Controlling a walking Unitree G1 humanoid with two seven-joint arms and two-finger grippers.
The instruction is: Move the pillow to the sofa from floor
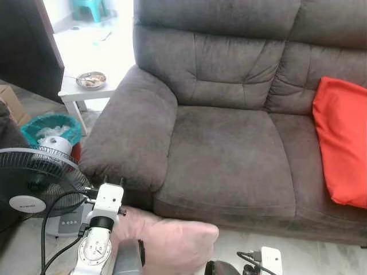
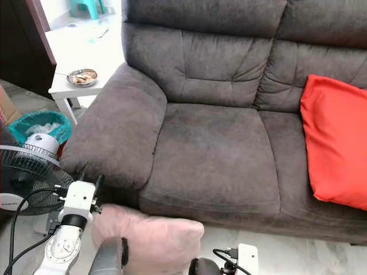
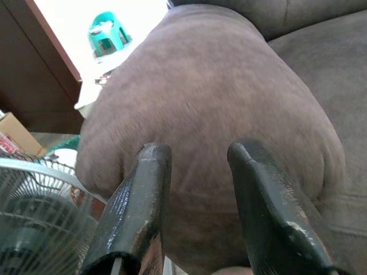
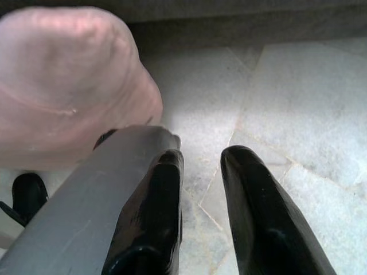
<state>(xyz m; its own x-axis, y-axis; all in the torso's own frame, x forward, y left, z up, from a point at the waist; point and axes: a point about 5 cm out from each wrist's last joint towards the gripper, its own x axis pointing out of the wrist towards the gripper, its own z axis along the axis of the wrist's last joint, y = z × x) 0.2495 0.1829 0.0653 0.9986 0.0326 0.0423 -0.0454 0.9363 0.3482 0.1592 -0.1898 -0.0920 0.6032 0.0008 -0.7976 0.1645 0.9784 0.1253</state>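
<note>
The pink pillow (image 1: 172,240) lies on the floor (image 4: 298,114) at the near foot of the sofa (image 1: 229,154), below the left seat cushion and just right of the sofa's left armrest (image 1: 135,132). The left arm reaches forward on the near left beside the pillow, and its wrist view looks along the left gripper (image 3: 198,157) at the armrest close ahead; its two fingers stand a moderate gap apart with nothing between them. The right wrist view looks down along the right gripper (image 4: 200,157) at pale floor tiles, with the pillow off to one side and a silver arm segment crossing in front; these fingers too are slightly apart and hold nothing. So neither gripper has the pillow, and the step in hand looks like the approach before the pick. The seat above the pillow is bare, while a red cushion (image 1: 344,143) leans at the right end of the sofa, so the left seat is the natural target. A fan (image 1: 34,183) stands at the near left, close to the left arm, with a teal bin (image 1: 51,129) and a white counter (image 1: 77,91) carrying a dish (image 1: 90,80) farther back. Next, the grippers likely need to come down onto either side of the pillow, squeeze it, and lift it clear of the seat's front edge, keeping the left arm away from the fan.
</note>
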